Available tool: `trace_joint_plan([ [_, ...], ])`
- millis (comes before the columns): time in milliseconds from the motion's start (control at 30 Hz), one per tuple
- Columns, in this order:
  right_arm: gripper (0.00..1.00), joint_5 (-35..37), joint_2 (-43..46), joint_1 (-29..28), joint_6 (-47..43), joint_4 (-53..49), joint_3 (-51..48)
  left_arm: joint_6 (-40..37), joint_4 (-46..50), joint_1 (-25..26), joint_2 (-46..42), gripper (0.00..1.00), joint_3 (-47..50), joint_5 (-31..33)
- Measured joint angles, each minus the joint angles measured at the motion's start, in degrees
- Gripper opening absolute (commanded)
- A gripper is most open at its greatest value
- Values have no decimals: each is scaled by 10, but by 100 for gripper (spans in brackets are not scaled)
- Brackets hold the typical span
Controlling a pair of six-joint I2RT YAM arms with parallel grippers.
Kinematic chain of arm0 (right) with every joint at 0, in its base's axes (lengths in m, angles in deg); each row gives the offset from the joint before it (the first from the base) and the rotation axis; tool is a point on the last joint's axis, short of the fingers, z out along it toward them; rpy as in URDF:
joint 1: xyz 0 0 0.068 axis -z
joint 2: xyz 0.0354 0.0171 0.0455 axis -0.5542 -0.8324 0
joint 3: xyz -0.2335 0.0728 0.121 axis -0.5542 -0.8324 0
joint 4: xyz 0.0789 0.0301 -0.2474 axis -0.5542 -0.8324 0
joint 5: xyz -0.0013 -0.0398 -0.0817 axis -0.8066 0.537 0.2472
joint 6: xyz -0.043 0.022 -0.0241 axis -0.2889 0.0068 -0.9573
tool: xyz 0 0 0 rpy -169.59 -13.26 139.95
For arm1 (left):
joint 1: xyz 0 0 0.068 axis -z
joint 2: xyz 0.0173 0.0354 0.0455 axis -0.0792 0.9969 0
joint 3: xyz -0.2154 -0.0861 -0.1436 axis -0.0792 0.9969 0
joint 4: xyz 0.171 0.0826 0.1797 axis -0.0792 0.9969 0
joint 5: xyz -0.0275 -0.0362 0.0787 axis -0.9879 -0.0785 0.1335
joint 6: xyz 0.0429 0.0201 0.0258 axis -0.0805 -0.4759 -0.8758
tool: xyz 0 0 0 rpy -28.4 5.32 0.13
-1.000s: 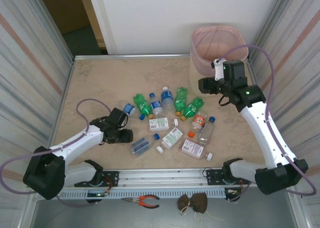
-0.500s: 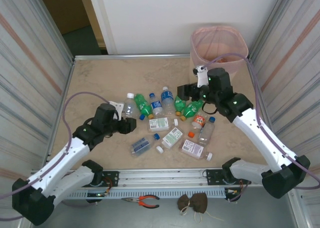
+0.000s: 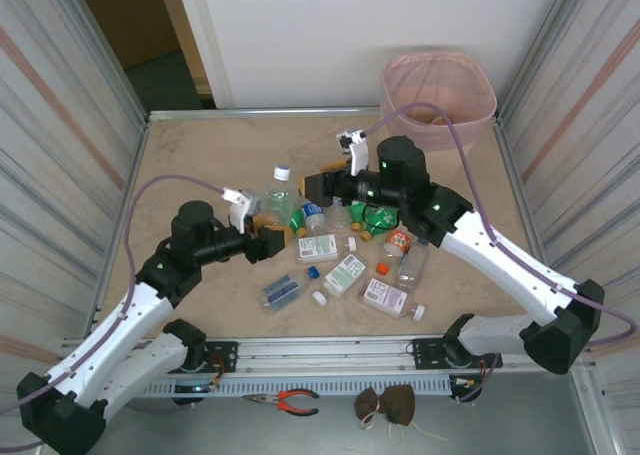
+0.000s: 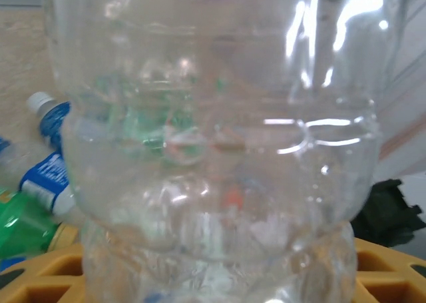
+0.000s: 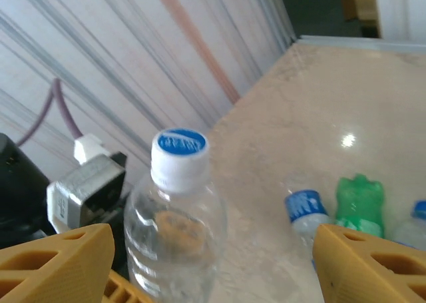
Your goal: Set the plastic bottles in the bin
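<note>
Both arms had swung inward, the left gripper (image 3: 268,231) clasping a clear bottle (image 3: 278,197) upright and the right gripper (image 3: 313,187) gaping wide beside it; a handover probably needed the right to close firmly first.

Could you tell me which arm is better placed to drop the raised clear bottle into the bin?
Probably right. The right gripper, open, faces the clear bottle, and the bin stands on its side. The left gripper grips that bottle, farther from the bin.

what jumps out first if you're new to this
The clear bottle held upright in the left claw, centre-left, with the open right claw facing it. Right of it lies a scatter of green and blue-labelled bottles; the pink-lined bin stands in the far right corner.
</note>
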Motion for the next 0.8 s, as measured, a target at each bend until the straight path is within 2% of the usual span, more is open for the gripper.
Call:
trace_joint_plan([
  [267, 61, -37, -42, -8, 25, 52, 37, 0, -40, 0, 16, 55, -12, -58],
  [600, 38, -50, -46, -14, 30, 62, 37, -1, -44, 0, 20, 55, -25, -70],
  [700, 31, -50, -46, -17, 35, 67, 37, -1, -45, 0, 20, 59, -25, -69],
  [800, 30, -51, -46, -16, 36, 67, 37, -2, -44, 0, 20, 65, -25, -66],
])
